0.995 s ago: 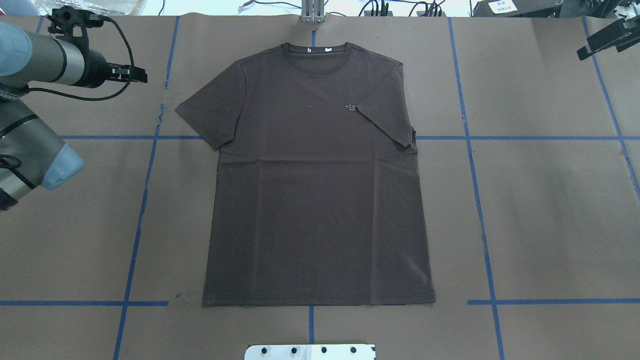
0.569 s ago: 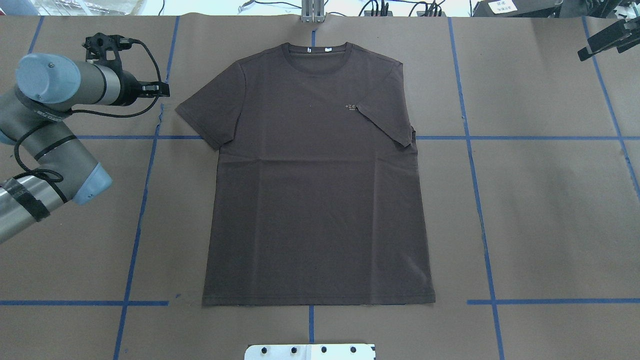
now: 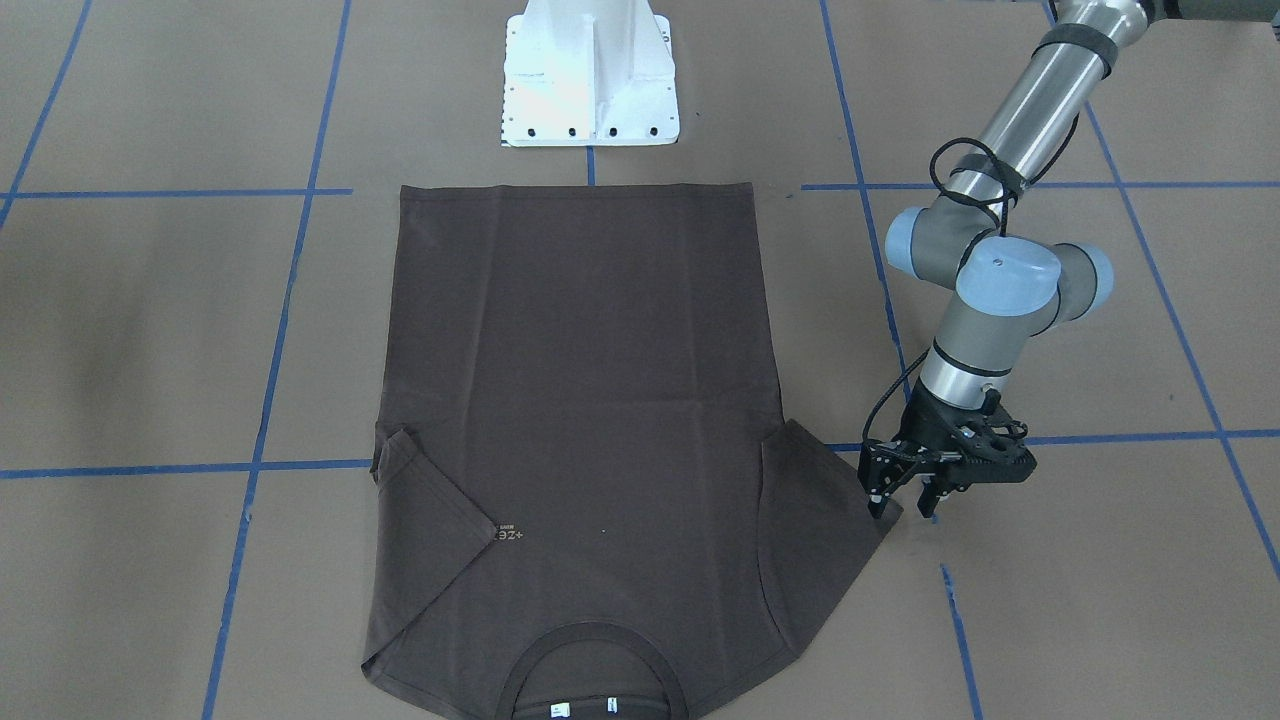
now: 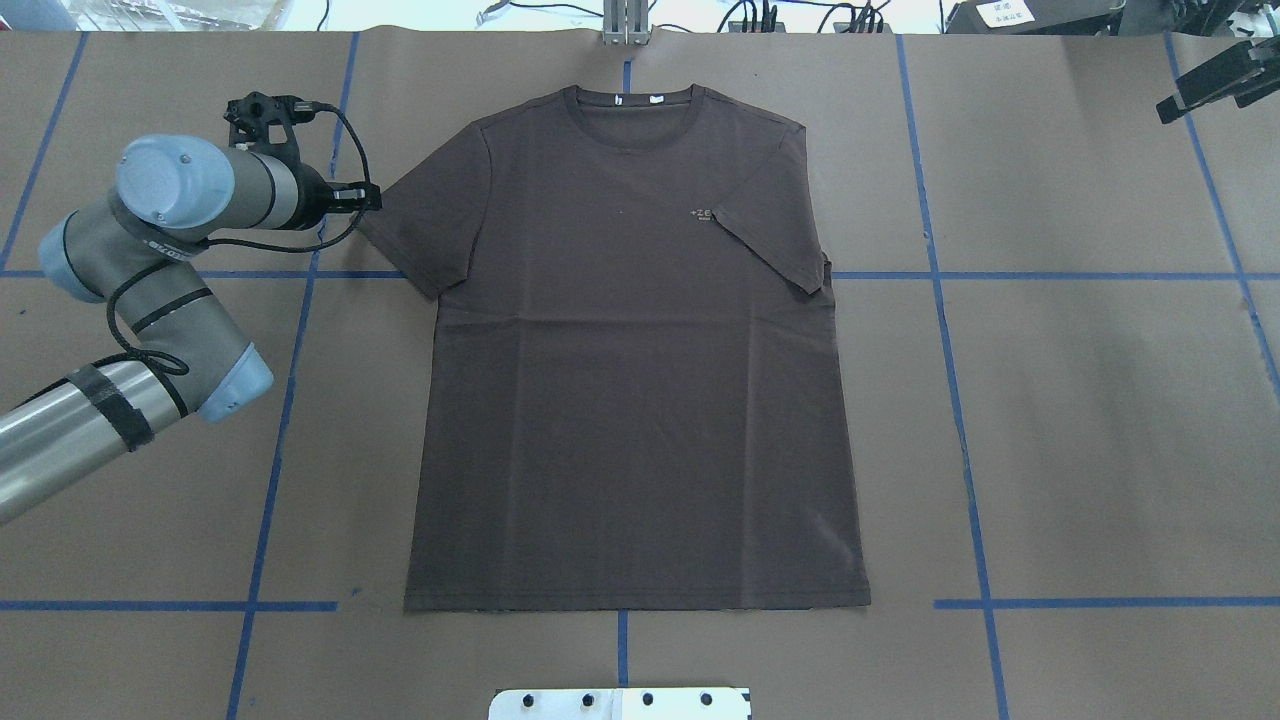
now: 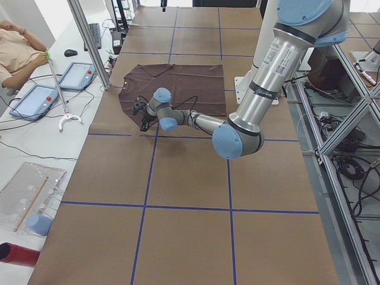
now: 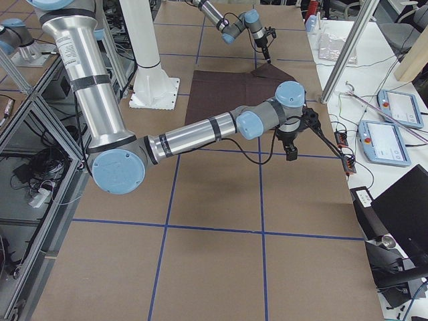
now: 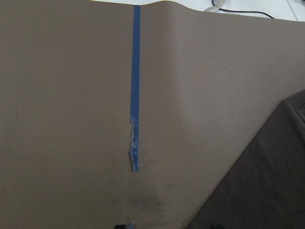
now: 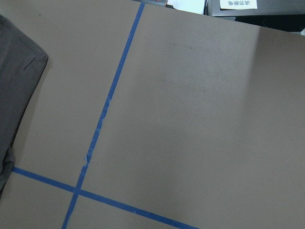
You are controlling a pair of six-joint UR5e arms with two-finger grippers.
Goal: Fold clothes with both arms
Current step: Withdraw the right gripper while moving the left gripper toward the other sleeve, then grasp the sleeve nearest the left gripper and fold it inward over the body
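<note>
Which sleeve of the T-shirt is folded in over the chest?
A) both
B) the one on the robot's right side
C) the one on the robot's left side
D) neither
B: the right-side sleeve lies folded over the T-shirt near the lettering; the left-side sleeve lies spread flat.

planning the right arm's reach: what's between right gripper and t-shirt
Only brown paper with a blue tape line separates right gripper and T-shirt, per the overhead view.
</note>
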